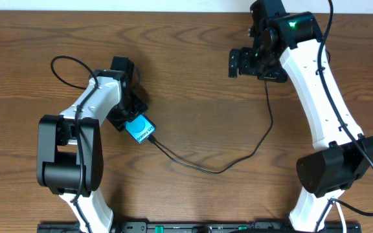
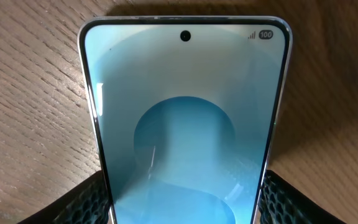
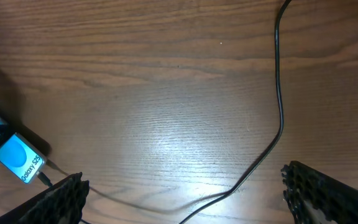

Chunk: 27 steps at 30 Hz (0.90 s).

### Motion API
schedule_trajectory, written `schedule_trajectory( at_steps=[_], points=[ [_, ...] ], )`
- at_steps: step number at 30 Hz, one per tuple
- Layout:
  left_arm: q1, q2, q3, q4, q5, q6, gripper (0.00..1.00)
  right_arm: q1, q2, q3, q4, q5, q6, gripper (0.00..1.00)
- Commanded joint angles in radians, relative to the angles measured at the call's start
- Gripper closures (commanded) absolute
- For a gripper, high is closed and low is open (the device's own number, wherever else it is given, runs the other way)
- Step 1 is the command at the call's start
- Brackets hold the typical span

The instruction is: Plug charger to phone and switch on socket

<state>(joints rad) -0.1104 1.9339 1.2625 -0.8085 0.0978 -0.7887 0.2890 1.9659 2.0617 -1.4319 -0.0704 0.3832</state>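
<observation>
Left claw (image 1: 129,115) is clamped on the phone (image 1: 140,128), padded fingers (image 2: 79,202) on both long edges, cyan screen up. The charger (image 1: 206,170) cable's tip sits just beyond that claw at the phone's end; plugged or not, unclear. It trails under the right claw (image 1: 241,63), which is spread wide and empty.

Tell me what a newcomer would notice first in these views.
The bright cyan phone stands out, clamped in the left gripper left of centre and filling the left wrist view. Next comes the thin black charger cable, looping from the phone's end toward the right gripper, which hangs open and empty at upper right.
</observation>
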Motion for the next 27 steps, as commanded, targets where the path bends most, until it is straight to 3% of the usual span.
schedule_trajectory(
  at_steps=[1,27],
  points=[
    [0.0,0.008,0.001,0.0,-0.022,-0.009,0.93,0.001,-0.023,0.019,-0.001,0.012,0.013,0.01],
    [-0.001,0.008,0.0,0.007,-0.051,-0.01,0.93,0.001,-0.023,0.019,-0.002,0.011,0.013,0.01]
  ],
)
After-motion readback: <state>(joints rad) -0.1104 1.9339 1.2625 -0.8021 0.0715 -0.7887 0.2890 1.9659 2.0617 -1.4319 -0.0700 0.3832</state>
